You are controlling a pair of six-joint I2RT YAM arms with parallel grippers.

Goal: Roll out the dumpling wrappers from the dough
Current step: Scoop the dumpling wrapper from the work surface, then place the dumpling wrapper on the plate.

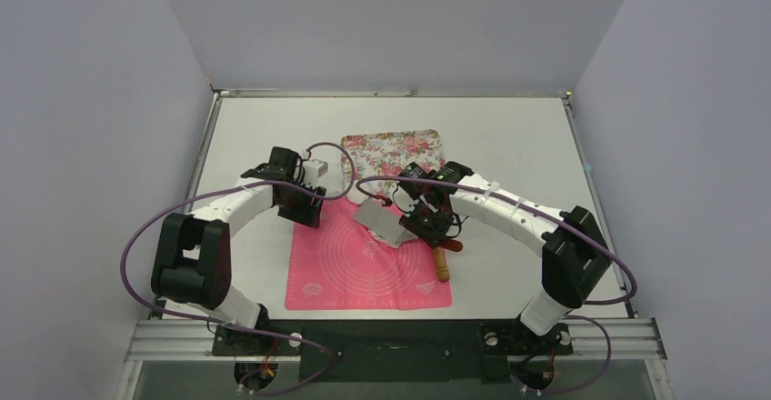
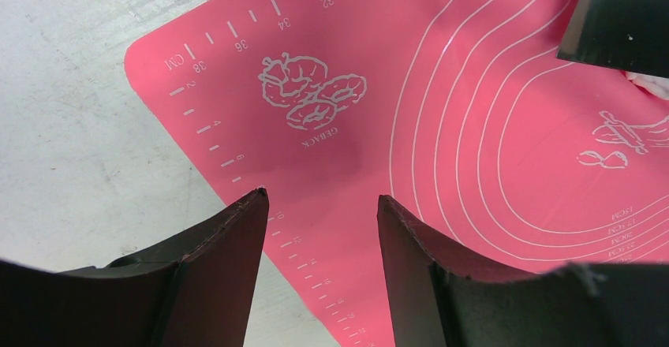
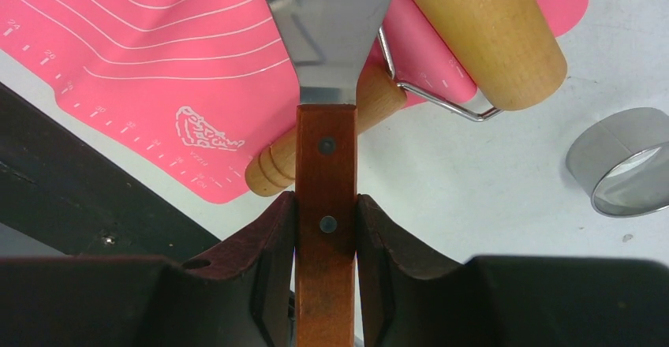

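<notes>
The table [image 1: 509,136] bears the pink mat [image 1: 345,273]; the left gripper [image 2: 322,197] hangs over its corner, jaws apart, empty. The right gripper [image 3: 325,198] clamps the scraper [image 3: 325,150] by its wooden handle (rolling pin [image 3: 481,24] just beside). The dough [image 2: 656,83] shows only as a white sliver by the blade

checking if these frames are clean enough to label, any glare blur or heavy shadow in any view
Top external: even soft light, faint shadows only. Left wrist: pink mat print sharp, a soft shadow on it ahead of the left claw, lower corners dark. Right wrist: mild sheen on the blade of the scraper, rolling pin close and slightly soft.
</notes>
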